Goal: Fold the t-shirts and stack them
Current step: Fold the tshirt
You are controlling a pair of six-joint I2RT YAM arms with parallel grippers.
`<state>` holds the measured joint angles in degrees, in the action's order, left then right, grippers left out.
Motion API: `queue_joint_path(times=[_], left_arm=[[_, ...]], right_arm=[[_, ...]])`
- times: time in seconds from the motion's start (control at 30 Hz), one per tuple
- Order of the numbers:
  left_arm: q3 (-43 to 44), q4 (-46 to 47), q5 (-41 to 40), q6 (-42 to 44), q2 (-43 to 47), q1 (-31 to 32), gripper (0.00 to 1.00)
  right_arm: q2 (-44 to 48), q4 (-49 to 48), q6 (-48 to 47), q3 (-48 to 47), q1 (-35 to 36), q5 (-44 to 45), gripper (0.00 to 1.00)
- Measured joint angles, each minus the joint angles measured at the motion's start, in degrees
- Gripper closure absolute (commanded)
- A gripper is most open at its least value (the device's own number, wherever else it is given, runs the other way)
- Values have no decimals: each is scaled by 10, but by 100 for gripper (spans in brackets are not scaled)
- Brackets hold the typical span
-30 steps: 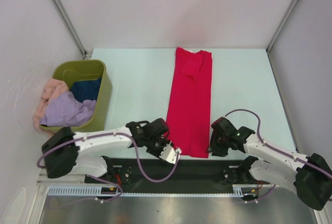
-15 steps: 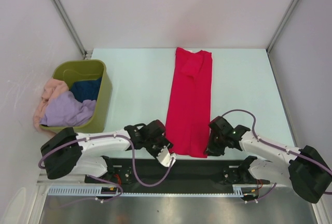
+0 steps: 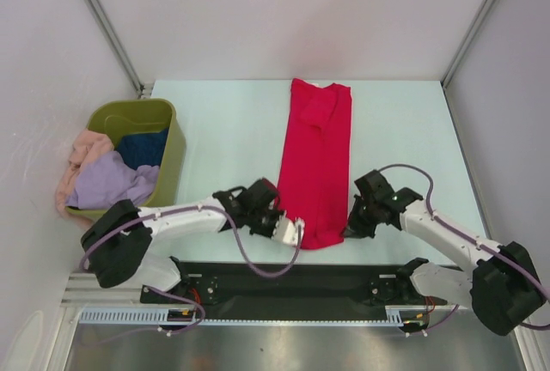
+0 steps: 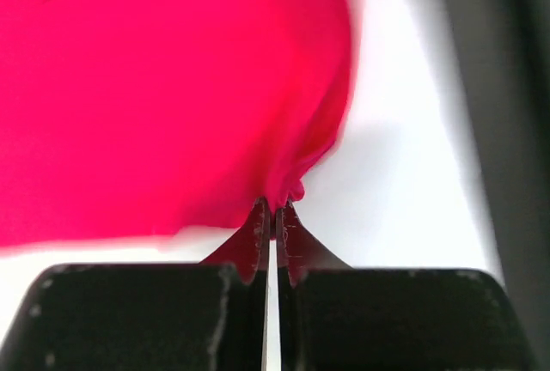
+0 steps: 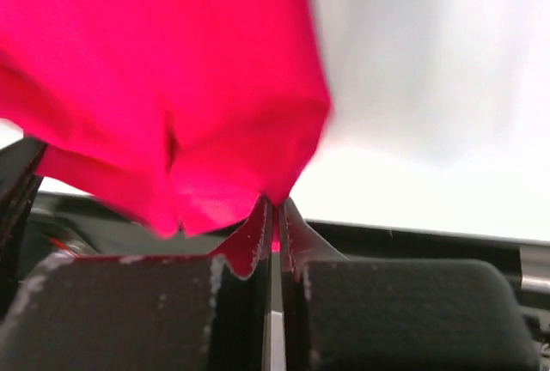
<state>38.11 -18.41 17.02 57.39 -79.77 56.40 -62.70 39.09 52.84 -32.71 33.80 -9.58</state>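
Two grippers each pinch a near corner of the red t-shirt (image 3: 314, 165). The shirt lies as one long strip down the middle of the table (image 3: 232, 130), from the far edge to close by the arms.

The left gripper (image 3: 295, 232) is shut tight on the near left corner. In its wrist view, the red cloth (image 4: 155, 88) bunches right at the closed tips (image 4: 273, 212). The right gripper (image 3: 348, 232) is clamped on the near right corner. Its wrist view shows the cloth (image 5: 155, 62) hanging in folds from its tips (image 5: 273, 208).

A second ago the near end of the shirt reached the black strip (image 3: 258, 278) at the table's front. Now that end sits a bit farther back and looks rounder. Both grippers have moved away from the front edge with it.

Nothing changed on the left. The green tub (image 3: 176, 152) is in the same spot, with the lavender t-shirt (image 3: 112, 184), the peach-pink t-shirt (image 3: 86, 149) and the dark blue t-shirt (image 3: 142, 148) piled in it as before.
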Motion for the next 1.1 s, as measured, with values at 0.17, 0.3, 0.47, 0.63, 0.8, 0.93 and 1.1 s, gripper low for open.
queue_joint_path(times=[0.17, 0.3, 0.47, 0.63, 0.8, 0.93, 1.1], left_arm=[[143, -49, 18, -37, -49, -101, 100], [269, -82, 33, -57, -113, -151, 100], [393, -103, 37, -88, -220, -201, 100], [480, -115, 23, -119, -316, -230, 100], [542, -119, 0, -142, -370, -240, 100], [584, -111, -7, -157, -400, -242, 100], [614, -104, -19, -166, -428, -242, 100]], right_arm=[[-67, 4, -69, -106, -92, -19, 100], [-157, -7, -123, -188, -152, -24, 100], [-276, -27, -163, -295, -200, -32, 100], [-370, -52, -182, -384, -219, -39, 100], [-441, -61, -186, -446, -232, -43, 100], [-465, -68, -186, -469, -247, -42, 100], [-480, -74, -185, -480, -261, -42, 100]])
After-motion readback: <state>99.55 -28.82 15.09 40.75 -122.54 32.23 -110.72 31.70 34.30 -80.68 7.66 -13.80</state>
